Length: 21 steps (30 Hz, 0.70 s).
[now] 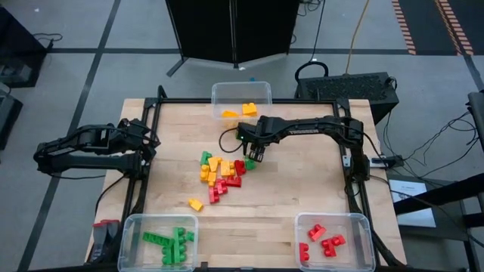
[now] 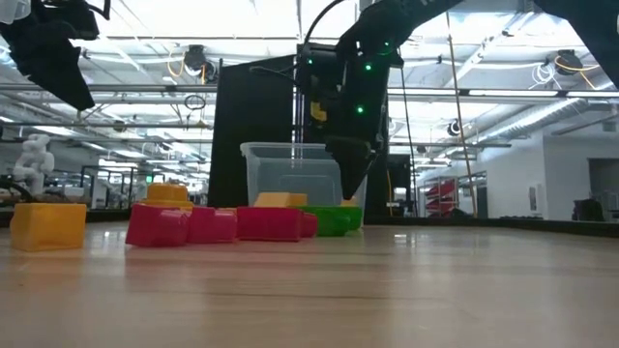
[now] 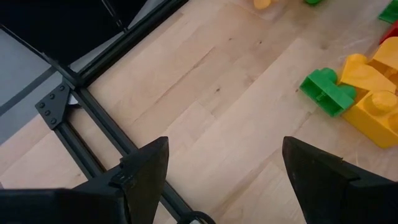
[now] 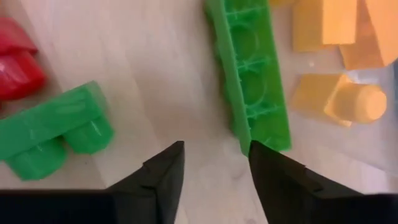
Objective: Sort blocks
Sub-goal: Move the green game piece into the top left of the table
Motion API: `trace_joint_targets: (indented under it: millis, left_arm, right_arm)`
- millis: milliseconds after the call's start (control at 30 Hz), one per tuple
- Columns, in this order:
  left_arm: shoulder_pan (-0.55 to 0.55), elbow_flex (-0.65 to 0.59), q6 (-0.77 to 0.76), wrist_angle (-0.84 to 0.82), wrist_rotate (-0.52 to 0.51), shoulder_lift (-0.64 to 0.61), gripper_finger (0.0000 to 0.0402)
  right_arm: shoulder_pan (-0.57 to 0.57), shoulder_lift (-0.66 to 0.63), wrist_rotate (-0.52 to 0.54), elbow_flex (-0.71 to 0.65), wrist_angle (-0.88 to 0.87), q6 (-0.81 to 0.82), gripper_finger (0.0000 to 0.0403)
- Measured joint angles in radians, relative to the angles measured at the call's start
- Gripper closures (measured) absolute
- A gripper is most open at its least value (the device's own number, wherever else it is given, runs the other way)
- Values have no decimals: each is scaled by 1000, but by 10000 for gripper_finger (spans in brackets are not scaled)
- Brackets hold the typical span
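A pile of green, red and yellow blocks [image 1: 223,172] lies mid-table. My right gripper [image 1: 253,156] hangs over the pile's right edge, pointing down, its fingers part open with bare wood between them [image 4: 214,171]. A long green block [image 4: 252,81] lies upside down, its near end beside one finger. A short green block [image 4: 50,140] lies to the other side, clear of the fingers. In the low view the fingertips [image 2: 348,193] stand just above a green block [image 2: 331,220]. My left gripper [image 3: 224,180] waits part open over the table's left edge. My right gripper comes from above, pointing steeply down. One finger [image 4: 273,174] stands at the long green block's near end [image 4: 268,138]. I cannot tell whether it touches that end. Nothing lies between the two fingers.
Three clear bins stand at the table's edges: a far one [image 1: 242,92] with yellow blocks, a near-left one [image 1: 159,240] with green ones, a near-right one [image 1: 334,238] with red ones. A lone yellow block [image 1: 196,204] lies nearer than the pile.
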Motion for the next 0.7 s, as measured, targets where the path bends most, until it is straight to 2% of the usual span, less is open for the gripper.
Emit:
trace_joint_targets:
  millis: [167,367,433,533,600,700]
  left_arm:
    - [0,0,0,0,0,0,114]
    - [0,0,-1,0,0,0,114]
    - [0,0,-2,0,0,0,114]
    - [0,0,-2,0,0,0,114]
    - [0,0,-2,0,0,0,114]
    - [0,0,-1,0,0,0,114]
  right_arm:
    - [46,2,14,103,-10,-63,262]
    - [116,2,152,232,-72,62,301]
    - [160,-2,259,262,-147,194,334]
    - [223,-2,363,246,-211,512,390]
    - [250,-1,398,212,-212,686,392]
    - [266,-2,394,139,-194,881,398]
